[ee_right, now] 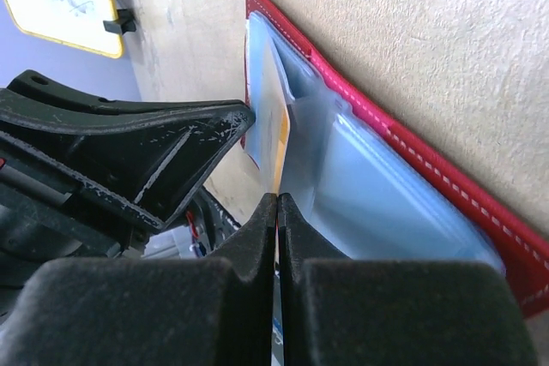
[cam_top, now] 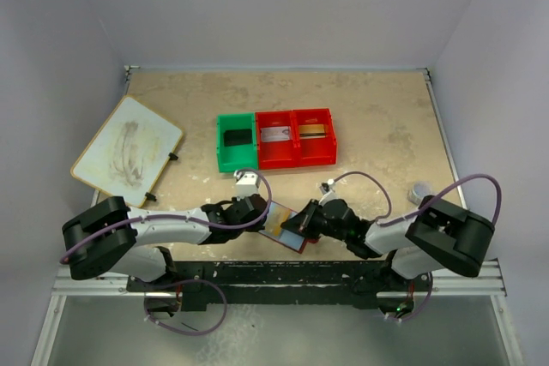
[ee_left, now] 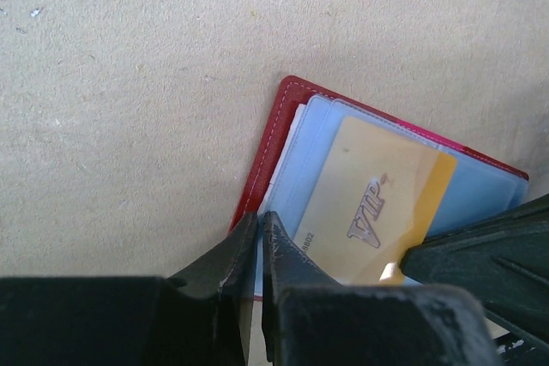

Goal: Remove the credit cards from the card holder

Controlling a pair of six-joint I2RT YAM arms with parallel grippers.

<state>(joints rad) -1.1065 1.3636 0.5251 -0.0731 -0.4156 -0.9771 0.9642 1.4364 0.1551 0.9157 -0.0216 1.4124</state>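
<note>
Overhead, the card holder point(cam_top: 287, 231) lies open close to the near edge of the table point(cam_top: 386, 126), about midway along it. It is flanked by the left gripper point(cam_top: 256, 212) and the right gripper point(cam_top: 307, 222), and three cards point(cam_top: 275, 134) sit in the bin tray point(cam_top: 274, 164) toward the table's middle.

From the left wrist, that arm's fingers point(ee_left: 232, 255) are pressed together on the lower left edge of the holder's maroon cover, pinning it. A gold card point(ee_left: 369, 203) marked VIP rests inside a clear sleeve point(ee_left: 480, 186), with one dark finger of the other arm at its lower corner.

From the right wrist, the fingers are clamped tight with the gold card's thin edge running in between them, apparently pinching it where it leaves the sleeve.

The step in hand looks to be drawing this card out. Doing it well likely means pulling straight along the sleeve's opening, flat to the table, while the left grip holds the holder down. A tilted or hurried pull could drag the whole holder or let the thin card slip.
</note>
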